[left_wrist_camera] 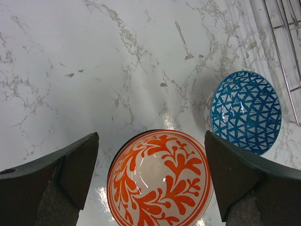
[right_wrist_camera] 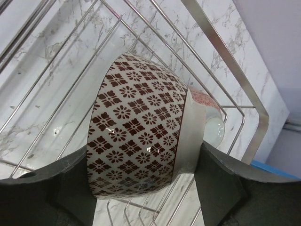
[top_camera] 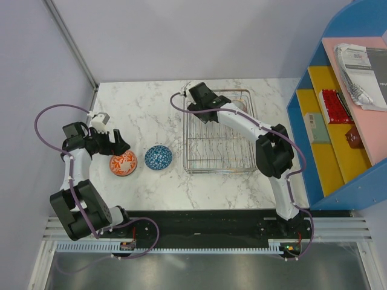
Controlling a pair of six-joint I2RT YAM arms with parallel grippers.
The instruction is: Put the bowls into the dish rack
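An orange-red leaf-patterned bowl (top_camera: 123, 163) (left_wrist_camera: 160, 181) stands upright on the marble table. My left gripper (top_camera: 123, 146) (left_wrist_camera: 151, 135) hangs over it, open, one finger on each side and apart from the rim. Just right of it stands a blue lattice bowl (top_camera: 158, 157) (left_wrist_camera: 244, 110). My right gripper (top_camera: 204, 112) (right_wrist_camera: 146, 150) is over the far left corner of the dish rack (top_camera: 217, 171) (right_wrist_camera: 221, 49), shut on a brown flower-patterned bowl (right_wrist_camera: 141, 127) tipped on its side, one finger at the mouth and one at the pale base. Right of it, a reddish speckled bowl (top_camera: 240, 106) (right_wrist_camera: 207, 106) rests in the rack.
A blue, yellow and pink shelf unit (top_camera: 338, 121) with small items stands right of the rack. Grey walls close the table's left and far sides. The rack's wire edge (left_wrist_camera: 282, 42) shows right of the blue bowl.
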